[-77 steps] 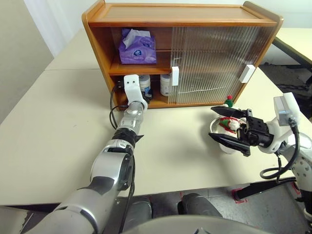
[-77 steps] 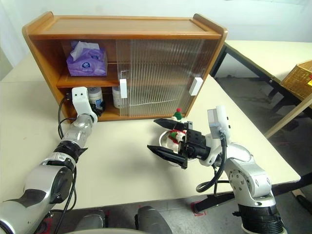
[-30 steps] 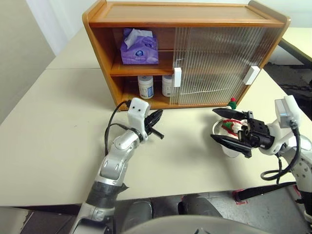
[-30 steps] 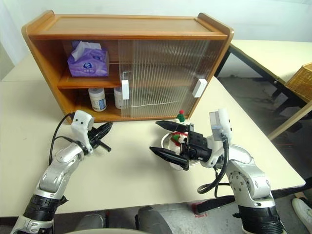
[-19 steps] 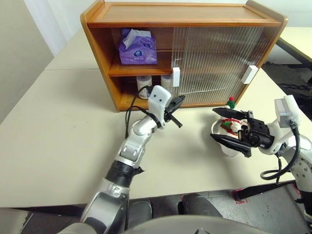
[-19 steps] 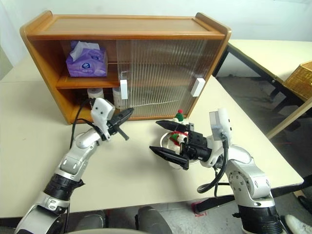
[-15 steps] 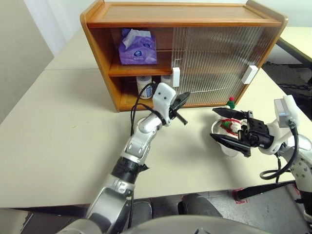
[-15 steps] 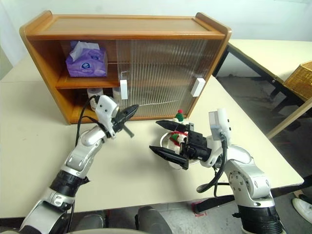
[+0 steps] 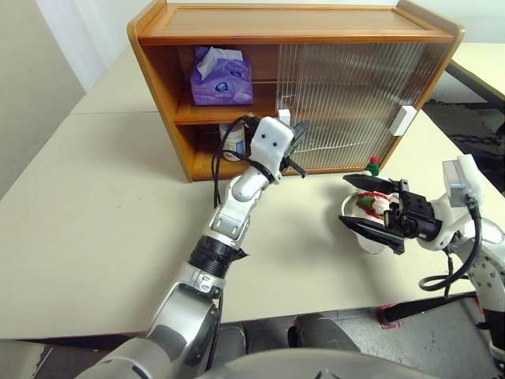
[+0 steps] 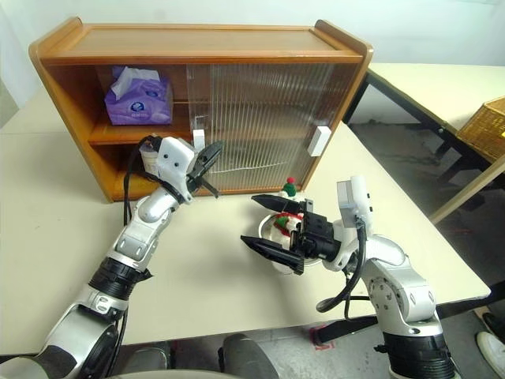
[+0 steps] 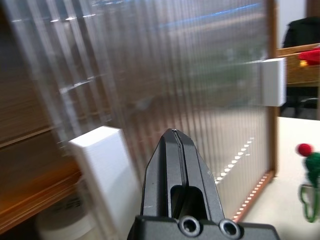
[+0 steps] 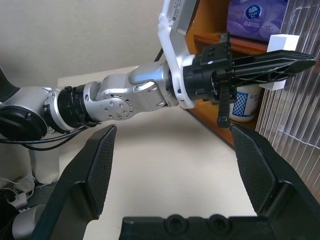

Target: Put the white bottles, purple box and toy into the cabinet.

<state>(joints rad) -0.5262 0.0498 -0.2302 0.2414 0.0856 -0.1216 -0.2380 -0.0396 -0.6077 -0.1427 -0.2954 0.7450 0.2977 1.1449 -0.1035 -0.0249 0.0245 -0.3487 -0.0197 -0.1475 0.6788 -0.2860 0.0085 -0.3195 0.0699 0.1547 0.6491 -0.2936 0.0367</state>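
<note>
Left gripper (image 10: 211,158) with jaws pressed together, empty, near white door handle (image 10: 199,140) of cabinet (image 10: 197,43), right gripper (image 10: 268,227) spread wide above toy (image 10: 286,219), not touching it

white bottles (image 12: 248,105) mostly hidden behind left gripper (image 12: 280,62), toy (image 9: 369,199) partly hidden

Honey-brown cabinet (image 9: 292,22), lavender purple box (image 9: 222,80), red-scarfed white toy (image 9: 372,202), ribbed translucent doors (image 9: 347,99)
</note>
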